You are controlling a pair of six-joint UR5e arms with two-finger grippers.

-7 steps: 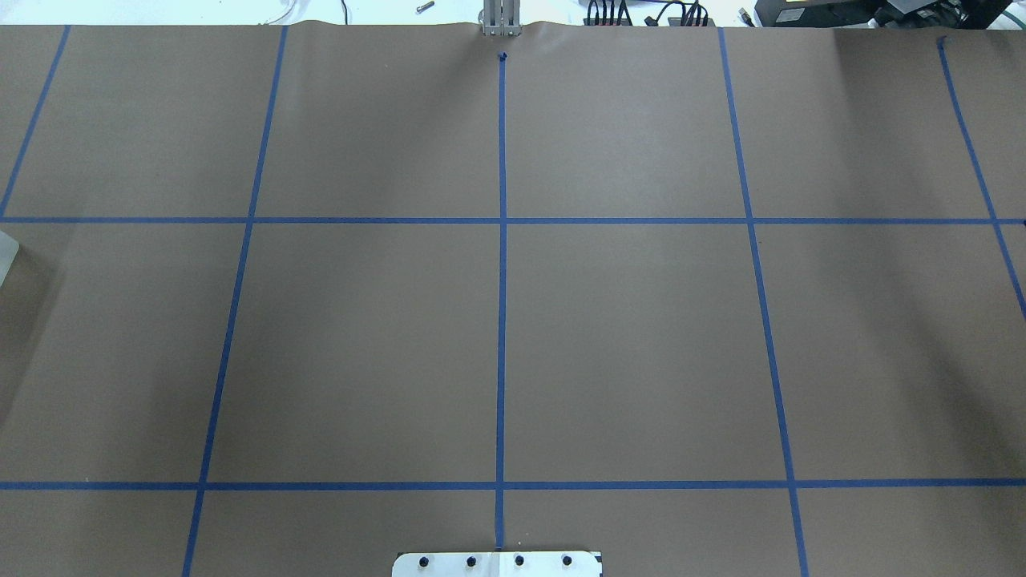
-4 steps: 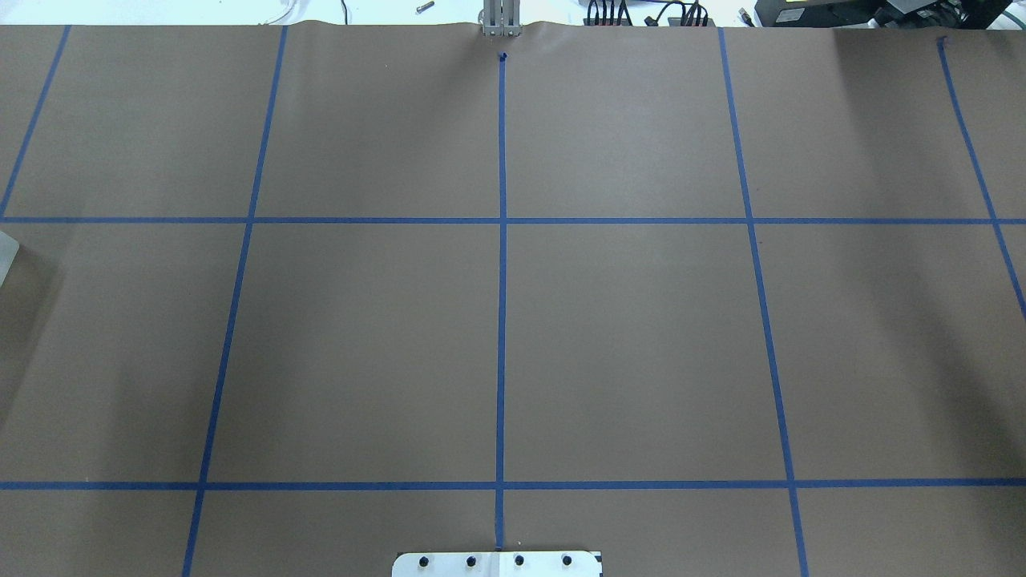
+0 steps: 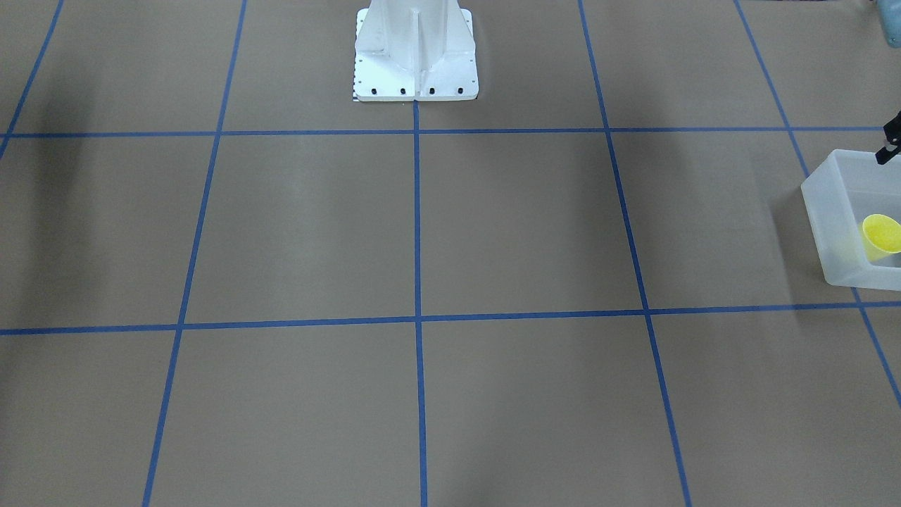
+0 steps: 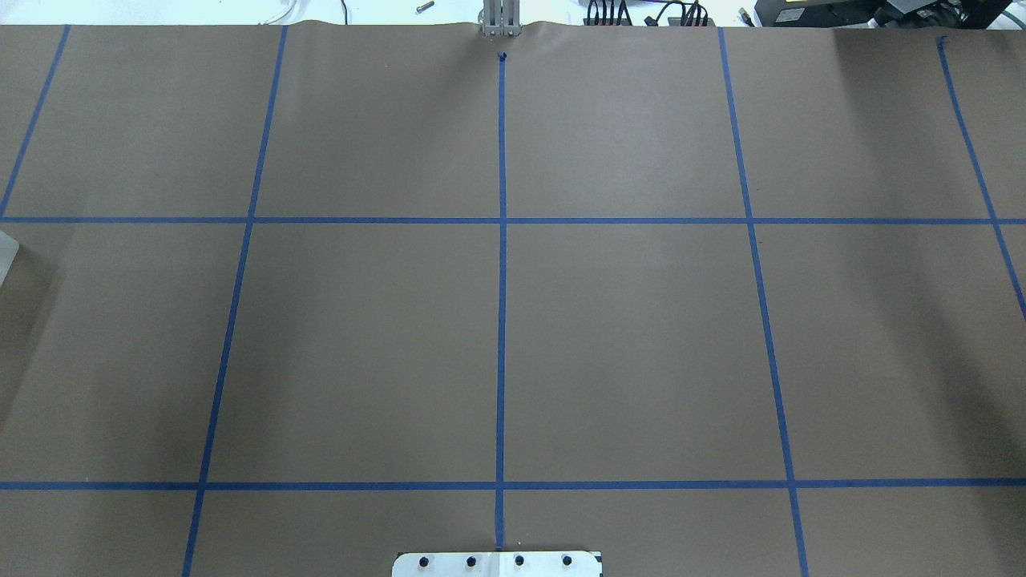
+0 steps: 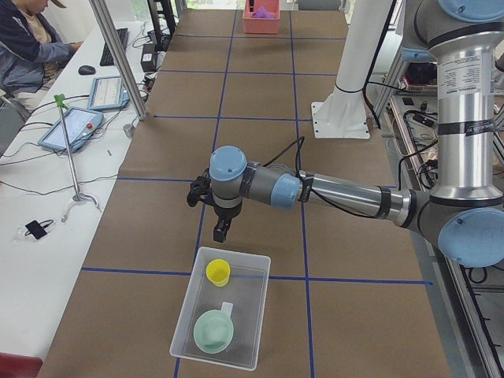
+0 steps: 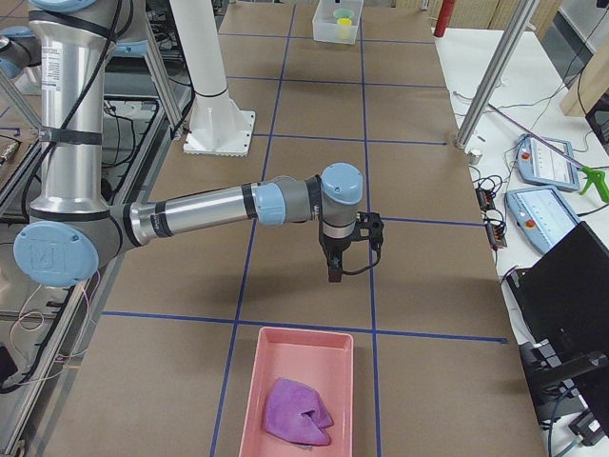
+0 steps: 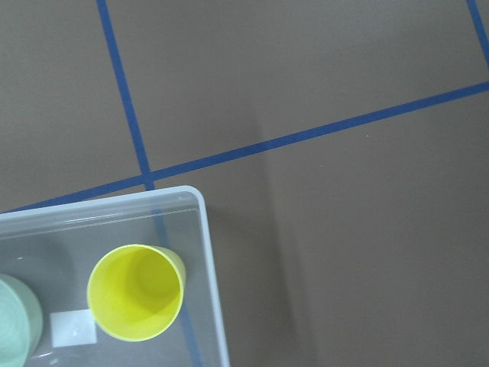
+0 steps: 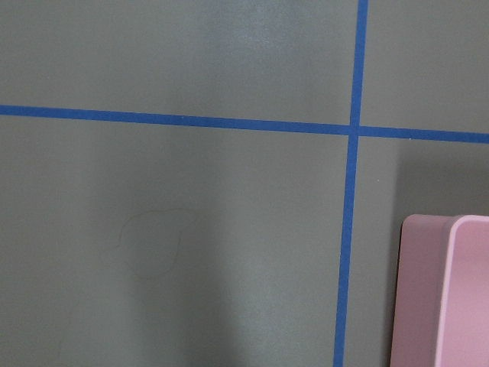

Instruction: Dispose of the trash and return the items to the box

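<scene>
The translucent box (image 5: 244, 315) stands on the brown table near its left end. The yellow cup (image 5: 218, 272) stands upright in it, and the mint-green bowl (image 5: 213, 331) sits beside the cup. The left wrist view looks down on the box corner (image 7: 200, 229), the cup (image 7: 136, 292), the bowl's edge (image 7: 14, 321) and a white label (image 7: 72, 330). My left gripper (image 5: 222, 233) hangs well above the table beyond the box's far rim; I cannot tell whether it is open. My right gripper (image 6: 335, 268) hangs above the table short of a pink tray (image 6: 257, 400); I cannot tell its state either.
The pink tray holds a crumpled purple thing (image 6: 297, 411); its corner shows in the right wrist view (image 8: 447, 290). The white robot pedestal (image 3: 415, 56) stands at the table's middle edge. The box shows at the front view's right edge (image 3: 827, 211). A person sits at a side bench (image 5: 27, 43).
</scene>
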